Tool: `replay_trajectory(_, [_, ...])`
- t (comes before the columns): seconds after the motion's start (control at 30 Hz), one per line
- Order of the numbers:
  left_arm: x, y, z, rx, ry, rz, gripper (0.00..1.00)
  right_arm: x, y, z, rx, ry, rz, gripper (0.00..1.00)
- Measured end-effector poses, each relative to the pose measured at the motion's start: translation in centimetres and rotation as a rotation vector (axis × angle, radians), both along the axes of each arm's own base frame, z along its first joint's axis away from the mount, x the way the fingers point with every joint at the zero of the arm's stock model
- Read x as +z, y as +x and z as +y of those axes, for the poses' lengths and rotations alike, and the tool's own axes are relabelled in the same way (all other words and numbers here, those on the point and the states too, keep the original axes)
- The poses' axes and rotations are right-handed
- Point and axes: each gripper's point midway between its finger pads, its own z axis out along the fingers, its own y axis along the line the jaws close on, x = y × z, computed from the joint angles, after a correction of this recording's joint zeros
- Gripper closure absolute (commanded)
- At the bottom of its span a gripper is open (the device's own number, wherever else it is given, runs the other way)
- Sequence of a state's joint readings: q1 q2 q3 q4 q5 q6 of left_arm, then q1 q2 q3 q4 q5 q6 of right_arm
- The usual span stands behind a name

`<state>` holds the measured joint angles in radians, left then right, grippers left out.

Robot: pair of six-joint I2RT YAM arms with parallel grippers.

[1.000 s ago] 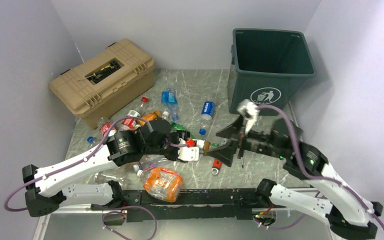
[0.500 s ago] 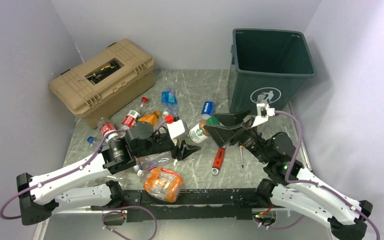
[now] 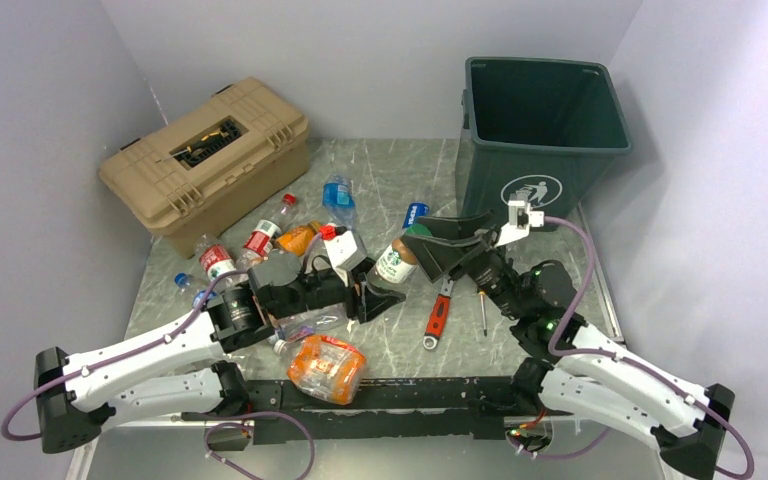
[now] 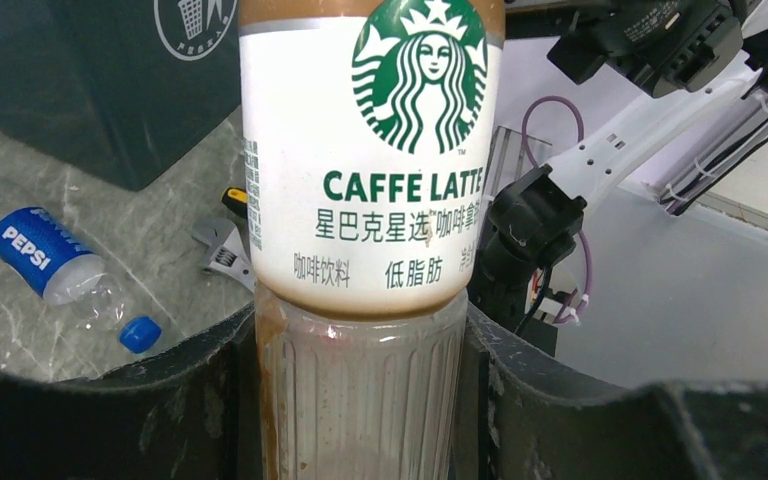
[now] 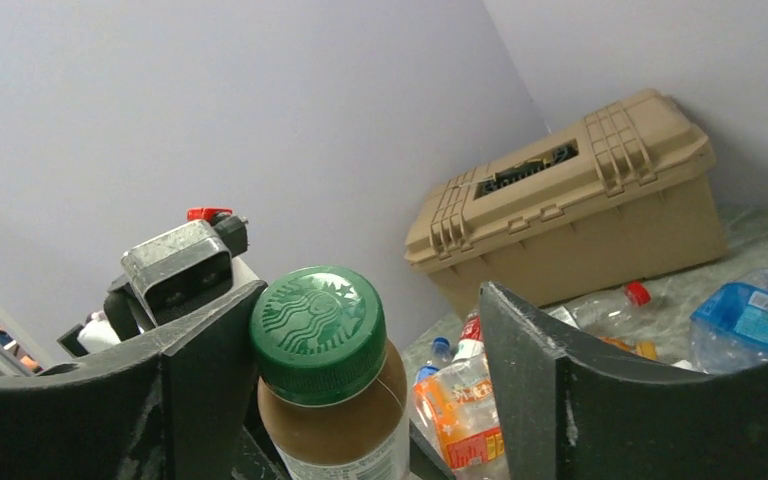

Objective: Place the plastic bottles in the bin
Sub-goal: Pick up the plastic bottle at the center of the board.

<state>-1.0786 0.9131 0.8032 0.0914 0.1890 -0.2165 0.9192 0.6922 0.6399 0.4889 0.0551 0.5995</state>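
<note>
Top: left gripper (image 3: 376, 290) clamped on the base of the latte bottle (image 3: 396, 262). The bottle is off the table, mid-table, tilted toward the right gripper (image 3: 432, 250), near the bin (image 3: 545, 140). Other bottles (image 3: 260, 240) lie near the toolbox (image 3: 205, 160).
Left wrist: both fingers (image 4: 160, 400) pressed on its ribbed base.
Right wrist: jaws wide, straddling the green cap (image 5: 318, 325). One finger is at the cap, with a gap on the other side.

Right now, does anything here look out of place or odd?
Yes: a wrench and a screwdriver lie with the bottles, and the held latte bottle seems to contain only brown residue.
</note>
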Motion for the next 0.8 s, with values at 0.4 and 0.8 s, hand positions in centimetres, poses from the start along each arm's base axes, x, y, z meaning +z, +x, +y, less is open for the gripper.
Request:
replay_trajectory(0.4, [-0.7, 0.4, 0.4, 0.025, 0.019, 0.019, 0.0, -0.3, 0.2, 0.6, 0.005, -0.031, 0.008, 1.0])
replay_trajectory(0.8, [7.4, 3.9, 7.9, 0.355, 0.054, -0.212, 0.01, 15.2, 2.7, -10.9, -0.608, -0.066, -0.25, 1.0])
